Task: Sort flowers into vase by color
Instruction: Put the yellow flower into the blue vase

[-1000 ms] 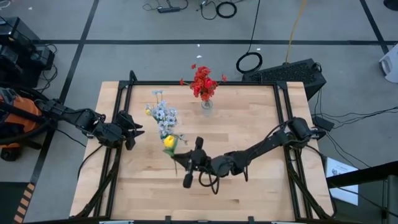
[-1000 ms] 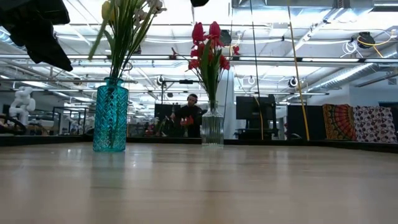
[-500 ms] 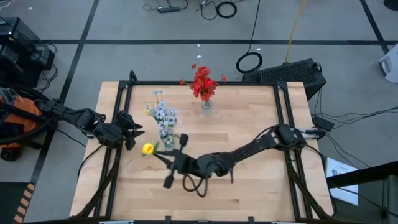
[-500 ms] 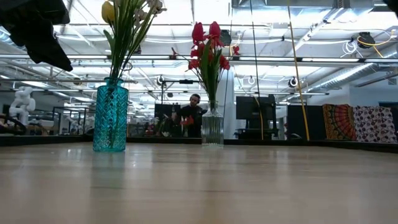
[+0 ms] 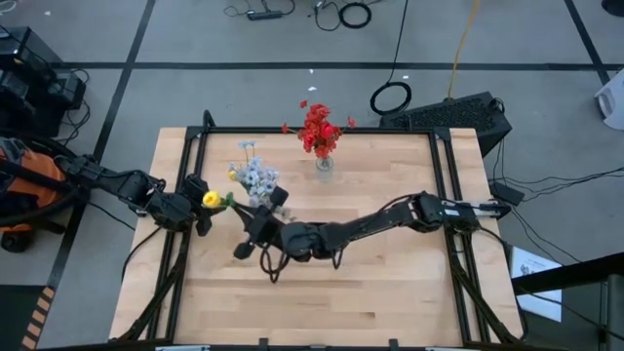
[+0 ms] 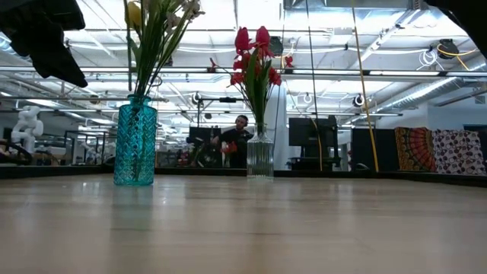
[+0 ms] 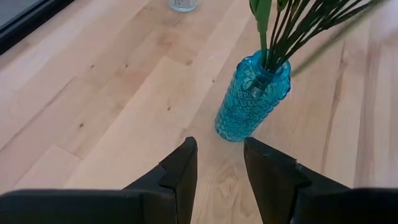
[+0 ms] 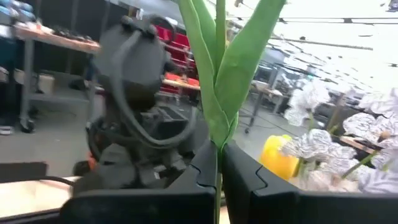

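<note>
As the right gripper (image 8: pixel 219 171) clamps its fingers on the thin green stalk of a yellow tulip (image 5: pixel 210 199), the bloom hangs at about ten o'clock of the blue vase (image 5: pixel 258 208), close to the left gripper (image 7: pixel 219 163). That gripper waits at the table's nine o'clock side, its fingers apart and holding nothing.

The stem looks light and springy, likely to bend and swing when carried. The grip sits low on the stalk, just under the leaves, which seems the sound place: bloom and leaves would crush or slip. Threading it in among the stalks already crowding the narrow neck may snag them.

The blue vase holds pale sprays (image 5: pixel 257 178) and another yellow bud (image 6: pixel 133 13). At twelve o'clock of the table a clear vase (image 6: pixel 259 156) carries the red blooms (image 5: pixel 319 129); the two vases stand well apart.

The table (image 5: pixel 390 292) is smooth pale wood in a dark frame, so the vases could slide if knocked. Cables trail over the grey floor (image 5: pixel 146 88), and a person (image 6: pixel 239 141) sits far behind in the workshop.
</note>
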`<action>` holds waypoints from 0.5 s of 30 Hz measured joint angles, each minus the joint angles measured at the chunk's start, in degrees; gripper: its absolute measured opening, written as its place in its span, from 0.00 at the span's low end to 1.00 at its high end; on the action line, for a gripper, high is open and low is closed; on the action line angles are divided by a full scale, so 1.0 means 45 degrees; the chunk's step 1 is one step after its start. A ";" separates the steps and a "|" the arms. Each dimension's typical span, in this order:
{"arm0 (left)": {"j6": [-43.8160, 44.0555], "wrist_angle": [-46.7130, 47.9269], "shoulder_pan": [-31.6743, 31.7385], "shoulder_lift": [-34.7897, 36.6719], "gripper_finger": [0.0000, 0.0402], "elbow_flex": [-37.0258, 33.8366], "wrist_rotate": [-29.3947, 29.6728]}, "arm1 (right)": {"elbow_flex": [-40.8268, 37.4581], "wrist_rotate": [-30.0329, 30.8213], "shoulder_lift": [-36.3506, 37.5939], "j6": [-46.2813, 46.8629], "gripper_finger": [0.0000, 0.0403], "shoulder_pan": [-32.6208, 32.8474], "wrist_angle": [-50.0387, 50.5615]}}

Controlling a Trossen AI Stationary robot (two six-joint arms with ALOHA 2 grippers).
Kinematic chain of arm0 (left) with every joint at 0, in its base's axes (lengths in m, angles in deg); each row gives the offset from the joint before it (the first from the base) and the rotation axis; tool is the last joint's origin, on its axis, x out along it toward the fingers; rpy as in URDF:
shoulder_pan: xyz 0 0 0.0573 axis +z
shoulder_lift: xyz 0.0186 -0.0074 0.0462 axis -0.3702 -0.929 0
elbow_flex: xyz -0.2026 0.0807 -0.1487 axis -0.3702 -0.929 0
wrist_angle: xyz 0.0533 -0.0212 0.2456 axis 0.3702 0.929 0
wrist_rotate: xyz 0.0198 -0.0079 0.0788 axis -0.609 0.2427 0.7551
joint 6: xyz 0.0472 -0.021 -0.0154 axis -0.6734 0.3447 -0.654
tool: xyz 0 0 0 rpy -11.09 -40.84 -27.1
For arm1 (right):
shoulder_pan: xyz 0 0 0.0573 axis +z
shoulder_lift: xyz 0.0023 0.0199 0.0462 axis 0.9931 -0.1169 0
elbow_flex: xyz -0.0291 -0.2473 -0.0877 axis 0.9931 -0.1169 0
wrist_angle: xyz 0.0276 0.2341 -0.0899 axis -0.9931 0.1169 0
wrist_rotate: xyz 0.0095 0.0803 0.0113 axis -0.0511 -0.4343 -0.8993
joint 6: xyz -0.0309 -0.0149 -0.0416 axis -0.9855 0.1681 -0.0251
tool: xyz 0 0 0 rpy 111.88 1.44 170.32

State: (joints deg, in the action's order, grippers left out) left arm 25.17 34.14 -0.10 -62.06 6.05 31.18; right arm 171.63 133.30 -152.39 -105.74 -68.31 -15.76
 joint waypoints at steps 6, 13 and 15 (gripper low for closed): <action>0.0002 0.0004 0.0000 0.0001 0.35 0.0000 -0.0035 | 0.0019 -0.0019 0.0000 -0.0146 0.00 -0.0223 -0.0041; -0.0010 0.0004 0.0000 0.0001 0.35 0.0000 -0.0035 | 0.0019 -0.0021 0.0000 -0.0197 0.00 -0.0443 0.0382; -0.0010 0.0004 0.0000 0.0001 0.35 0.0000 -0.0035 | 0.0019 -0.0043 0.0000 -0.0070 0.00 -0.0486 0.0730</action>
State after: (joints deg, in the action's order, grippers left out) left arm 25.13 34.16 -0.10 -62.06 6.05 31.02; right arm 171.72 133.11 -152.39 -106.06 -70.50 -12.47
